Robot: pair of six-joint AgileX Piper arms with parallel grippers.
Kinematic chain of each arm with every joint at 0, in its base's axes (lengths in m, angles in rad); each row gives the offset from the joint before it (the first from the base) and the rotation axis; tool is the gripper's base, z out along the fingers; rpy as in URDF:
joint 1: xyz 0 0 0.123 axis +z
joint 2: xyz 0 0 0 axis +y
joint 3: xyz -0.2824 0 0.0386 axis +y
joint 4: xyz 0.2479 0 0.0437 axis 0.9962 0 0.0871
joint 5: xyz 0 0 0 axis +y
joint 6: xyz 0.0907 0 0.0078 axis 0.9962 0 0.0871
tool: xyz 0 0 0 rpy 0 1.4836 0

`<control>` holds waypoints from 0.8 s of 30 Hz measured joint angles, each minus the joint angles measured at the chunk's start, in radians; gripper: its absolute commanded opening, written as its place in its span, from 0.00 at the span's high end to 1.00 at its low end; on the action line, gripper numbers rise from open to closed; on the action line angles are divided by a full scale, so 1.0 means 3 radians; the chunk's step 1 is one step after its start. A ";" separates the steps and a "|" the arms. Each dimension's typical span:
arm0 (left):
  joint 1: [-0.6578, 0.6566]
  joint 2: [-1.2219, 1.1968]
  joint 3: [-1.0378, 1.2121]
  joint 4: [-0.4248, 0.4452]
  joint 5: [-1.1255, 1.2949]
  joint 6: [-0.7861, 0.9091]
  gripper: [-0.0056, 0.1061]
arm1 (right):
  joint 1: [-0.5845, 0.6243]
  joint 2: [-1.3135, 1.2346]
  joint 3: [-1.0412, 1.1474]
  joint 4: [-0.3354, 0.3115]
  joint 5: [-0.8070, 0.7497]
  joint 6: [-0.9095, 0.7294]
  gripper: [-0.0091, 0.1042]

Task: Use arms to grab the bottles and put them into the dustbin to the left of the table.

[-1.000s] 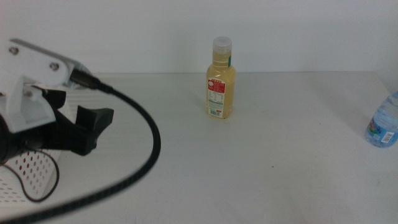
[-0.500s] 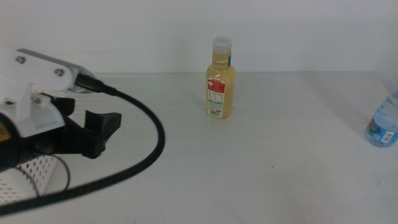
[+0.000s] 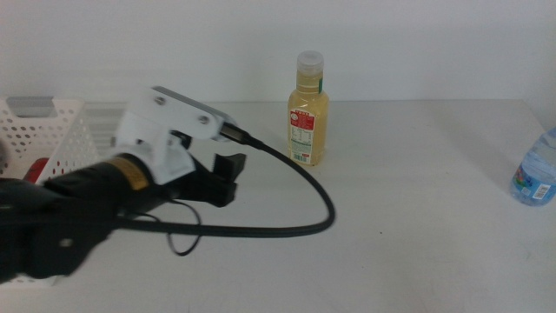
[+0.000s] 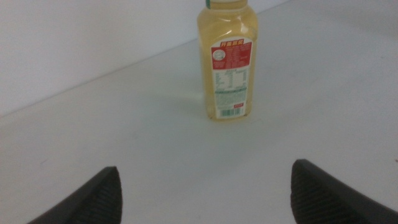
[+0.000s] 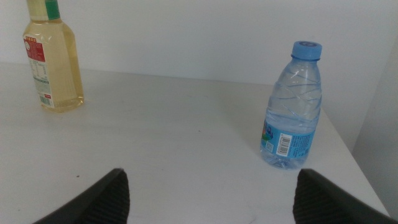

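Spanning every view:
Bench [image 3: 417, 217]: plain white and matte, running back to a pale wall; it carries the two upright bottles
Dustbin [image 3: 52, 130]: white basket with rows of round holes and a handle slot at the rim, at the left edge of the middle view, partly hidden behind the left arm; something red shows inside it through the gap beside the arm, too little of it visible to say what it is
Left arm [image 3: 95, 204]: comes in from the left of the middle view, dark body with a white housing on top and a thick black cable looping across the bench in front of it
Left gripper [image 3: 228, 174]: just right of the dustbin and left of the yellow bottle, not touching it; jaws spread wide with nothing between them, as the left wrist view shows, with the yellow bottle standing well ahead of the gap
Right gripper [image 5: 208, 193]: seen only in its own wrist view, jaws spread wide and holding nothing, with the water bottle ahead and the yellow bottle farther off
Yellow bottle [image 3: 308, 111]: juice bottle with a pale cap and red-white label, upright near the back of the bench, about mid-width
Water bottle [image 3: 537, 169]: small and clear, blue label, cut by the right edge of the middle view; the right wrist view shows its blue cap and that it stands upright, well apart from the yellow bottle
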State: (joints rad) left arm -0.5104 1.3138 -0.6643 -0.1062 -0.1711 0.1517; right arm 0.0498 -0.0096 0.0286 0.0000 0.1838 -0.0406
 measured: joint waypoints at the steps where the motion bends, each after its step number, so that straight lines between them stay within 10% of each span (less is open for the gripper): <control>1: -0.0018 0.0076 0.0000 0.0000 -0.0122 0.0000 0.17 | 0.0000 0.0000 0.0000 0.0000 0.0000 0.0000 0.24; 24: -0.0077 0.1850 -0.1050 0.0668 -0.1232 -0.0462 0.16 | 0.0000 0.0000 0.0000 0.0000 0.0000 0.0000 0.24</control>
State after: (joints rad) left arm -0.5336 1.8689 -0.9794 0.0941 -0.5409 0.0131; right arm 0.0498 -0.0096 0.0286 0.0000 0.1838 -0.0406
